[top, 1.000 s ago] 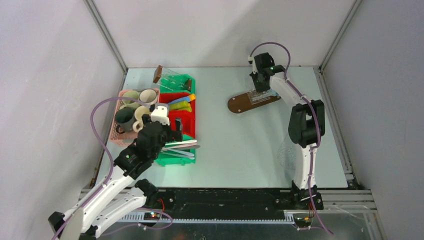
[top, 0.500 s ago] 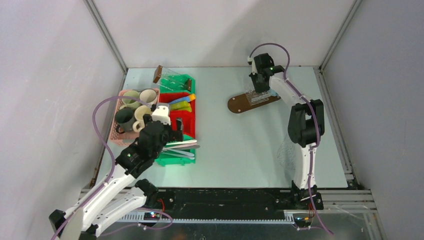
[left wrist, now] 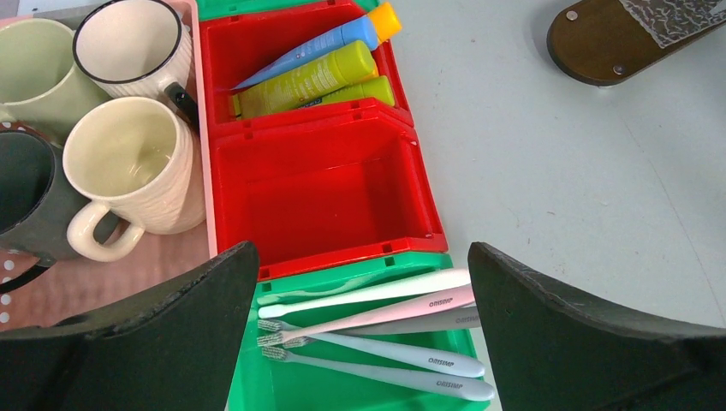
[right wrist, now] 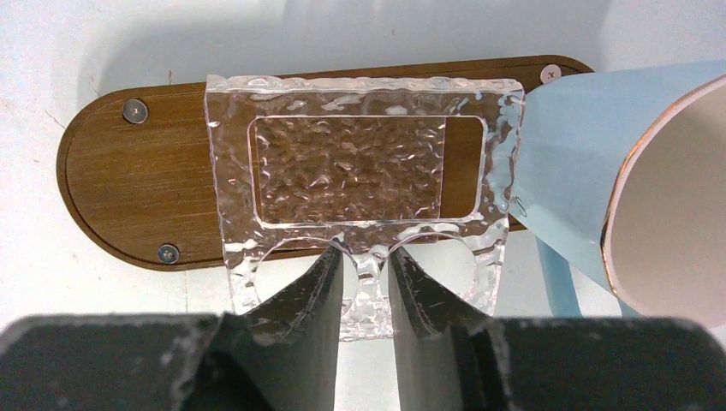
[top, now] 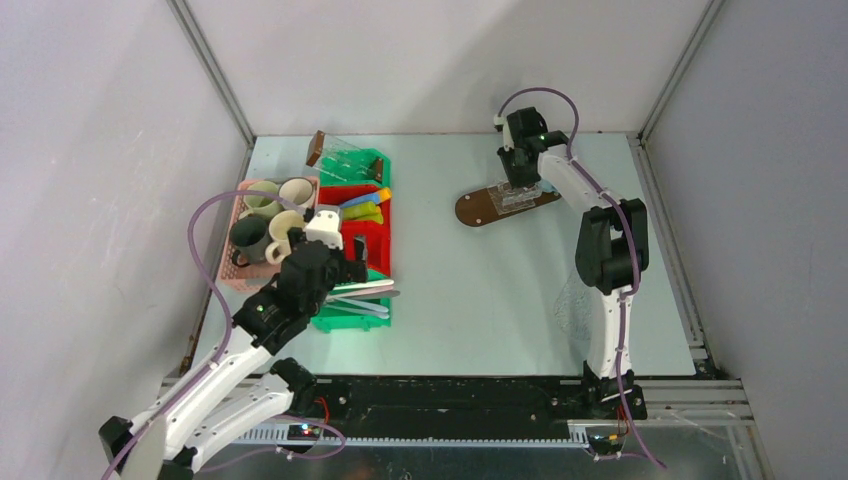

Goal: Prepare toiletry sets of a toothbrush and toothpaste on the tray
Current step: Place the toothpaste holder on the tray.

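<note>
The tray is a brown wooden oval [right wrist: 128, 197] [top: 478, 209] with a clear rippled plate [right wrist: 360, 163] lying on it. My right gripper [right wrist: 366, 265] [top: 519, 175] is shut on the narrow strip at the plate's near edge. A pale blue mug [right wrist: 591, 145] sits just right of the plate. Toothpaste tubes, one blue [left wrist: 317, 43] and others yellow-green [left wrist: 308, 79], lie in the far red bin [top: 362, 208]. Several pale toothbrushes [left wrist: 377, 295] lie in the green bin [left wrist: 282, 390]. My left gripper [left wrist: 360, 261] [top: 338, 268] hangs wide open above them, holding nothing.
A pink basket [left wrist: 128, 274] [top: 238, 275] on the left holds a cream mug [left wrist: 128, 163], a white dark-rimmed mug [left wrist: 128, 43], a pale green mug [left wrist: 30, 77] and a dark mug [left wrist: 21, 197]. The near red bin [left wrist: 325, 193] has nothing in it. Another clear holder [top: 340, 152] leans behind the bins.
The clear plate has settled flatter onto the wooden oval and the right jaws have eased slightly apart. The left arm has barely shifted.
</note>
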Robot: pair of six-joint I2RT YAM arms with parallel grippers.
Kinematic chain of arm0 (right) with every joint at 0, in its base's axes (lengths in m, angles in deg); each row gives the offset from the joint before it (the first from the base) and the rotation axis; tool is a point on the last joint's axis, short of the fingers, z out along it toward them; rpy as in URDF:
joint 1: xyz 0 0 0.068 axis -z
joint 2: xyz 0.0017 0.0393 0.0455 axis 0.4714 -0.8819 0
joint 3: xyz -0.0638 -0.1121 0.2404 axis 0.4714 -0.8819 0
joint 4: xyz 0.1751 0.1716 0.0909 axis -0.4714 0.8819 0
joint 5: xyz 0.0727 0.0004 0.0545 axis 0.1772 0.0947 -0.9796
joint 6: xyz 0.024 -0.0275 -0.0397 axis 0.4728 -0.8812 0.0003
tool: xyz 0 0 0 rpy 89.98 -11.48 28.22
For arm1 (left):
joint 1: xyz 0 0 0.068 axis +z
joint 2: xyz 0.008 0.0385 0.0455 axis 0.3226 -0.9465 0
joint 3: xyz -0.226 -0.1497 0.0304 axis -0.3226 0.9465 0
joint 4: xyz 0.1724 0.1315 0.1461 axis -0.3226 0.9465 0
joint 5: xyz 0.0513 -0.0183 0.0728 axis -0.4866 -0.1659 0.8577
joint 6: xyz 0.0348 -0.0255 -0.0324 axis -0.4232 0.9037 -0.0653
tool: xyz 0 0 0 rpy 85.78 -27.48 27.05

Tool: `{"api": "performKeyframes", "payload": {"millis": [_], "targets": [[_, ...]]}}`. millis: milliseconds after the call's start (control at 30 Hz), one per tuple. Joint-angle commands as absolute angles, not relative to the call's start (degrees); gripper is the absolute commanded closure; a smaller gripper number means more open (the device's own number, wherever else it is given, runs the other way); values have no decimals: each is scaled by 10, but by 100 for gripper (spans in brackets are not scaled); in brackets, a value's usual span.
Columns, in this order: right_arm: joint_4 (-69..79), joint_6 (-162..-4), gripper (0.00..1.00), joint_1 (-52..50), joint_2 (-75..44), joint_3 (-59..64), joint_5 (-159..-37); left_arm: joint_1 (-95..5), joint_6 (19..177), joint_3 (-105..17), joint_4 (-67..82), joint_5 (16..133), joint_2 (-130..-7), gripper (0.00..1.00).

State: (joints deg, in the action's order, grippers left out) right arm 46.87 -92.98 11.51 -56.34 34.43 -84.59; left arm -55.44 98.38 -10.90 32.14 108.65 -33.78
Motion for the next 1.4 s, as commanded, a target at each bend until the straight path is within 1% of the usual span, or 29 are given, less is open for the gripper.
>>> {"api": "performKeyframes", "payload": {"millis": [0,500,867,1000,1100,1367], "targets": [[470,-936,72,118,-563,353,-850,-557,987,-137,301,1088,-341,0],[466,-959,76,125,-568,355,-828,-556,986,-138,303,1089,-343,0],[465,-961,74,126,-567,355,-831,-556,986,-137,304,1091,-341,0],[466,-964,72,125,-557,355,-836,-556,987,-138,306,1094,-340,0],[469,-966,69,123,-545,357,-835,-556,991,-140,309,1096,-342,0],[492,-965,51,110,-505,369,-822,-556,1012,-162,337,1087,-358,0]]}}
